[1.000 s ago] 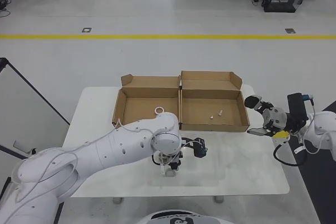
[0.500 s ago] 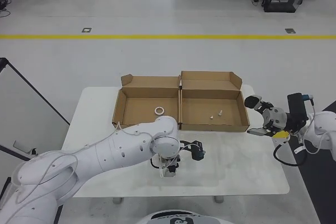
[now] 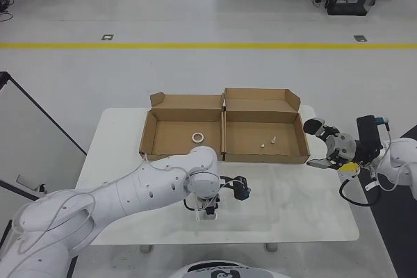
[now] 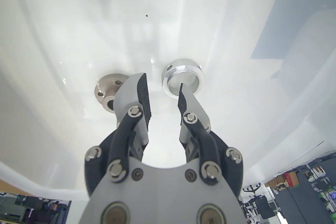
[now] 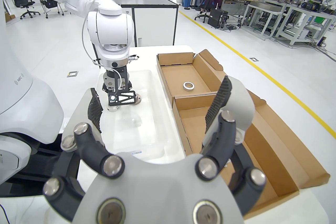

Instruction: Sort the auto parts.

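Step in hand: picking the silver collar (image 4: 183, 64) from the tray (image 4: 78, 25). My left fingers (image 4: 143, 93), partly open and empty, straddle its wall: one tip over the bore, the other just outside, toward the flanged hub (image 4: 105, 91) beside the collar. Next move, I judge: lower, close on the wall, lift. My right fingers (image 5: 223, 99), well apart from the collar, are spread wide and empty.

Right hand (image 5: 159, 88) spread wide; ring (image 5: 189, 86) in farther cardboard box (image 5: 176, 75).
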